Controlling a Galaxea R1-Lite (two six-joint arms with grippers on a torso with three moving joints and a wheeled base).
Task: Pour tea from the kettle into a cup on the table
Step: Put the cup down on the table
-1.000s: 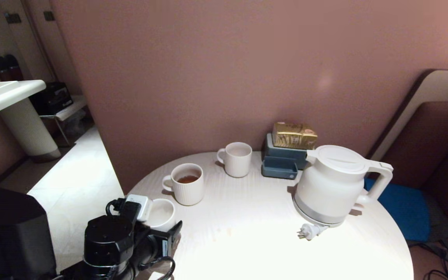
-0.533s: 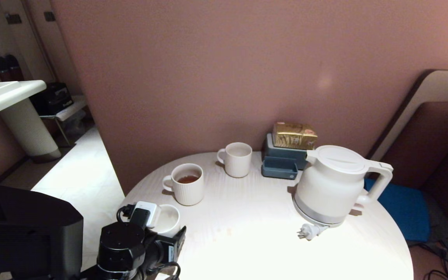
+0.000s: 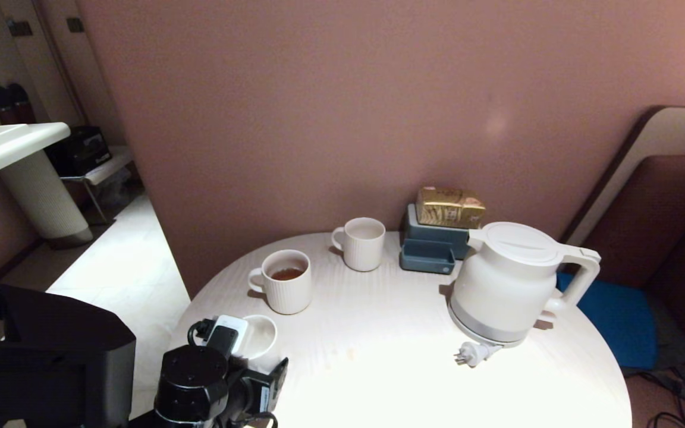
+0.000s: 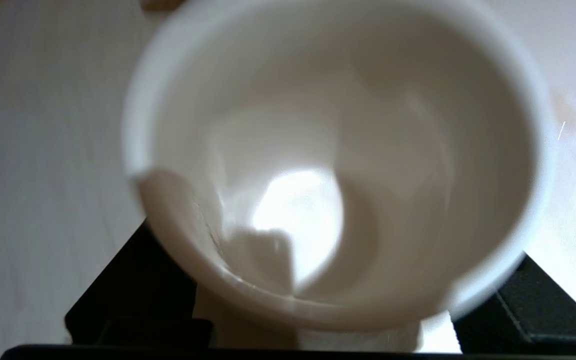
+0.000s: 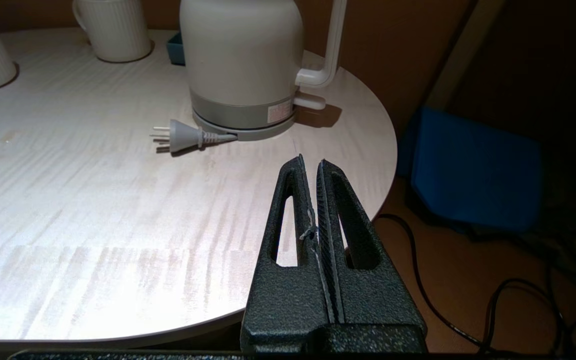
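Note:
The small plain white cup (image 3: 258, 334) stands near the left front edge of the round white table (image 3: 390, 362). My left gripper (image 3: 251, 352) reaches over that edge and is open around the cup, a black finger (image 4: 133, 285) on each side. In the left wrist view the cup (image 4: 338, 165) fills the picture and looks empty. The white kettle (image 3: 506, 285) stands upright at the right, lid shut, handle to the right. Tea (image 3: 287, 274) sits in a ribbed mug. My right gripper (image 5: 311, 162) is shut and empty, low by the table's right front edge, short of the kettle (image 5: 240, 55).
Two ribbed mugs (image 3: 283, 285) (image 3: 361, 245) stand at the back left. A blue box (image 3: 430, 246) with a gold packet (image 3: 449, 207) is against the wall. The kettle's plug (image 3: 472, 354) lies loose. A blue cushion (image 3: 616, 321) and floor cables are to the right.
My left gripper has drawn back toward the table's front edge, and the cup has come with it. The left arm's dark bulk now fills more of the lower left.

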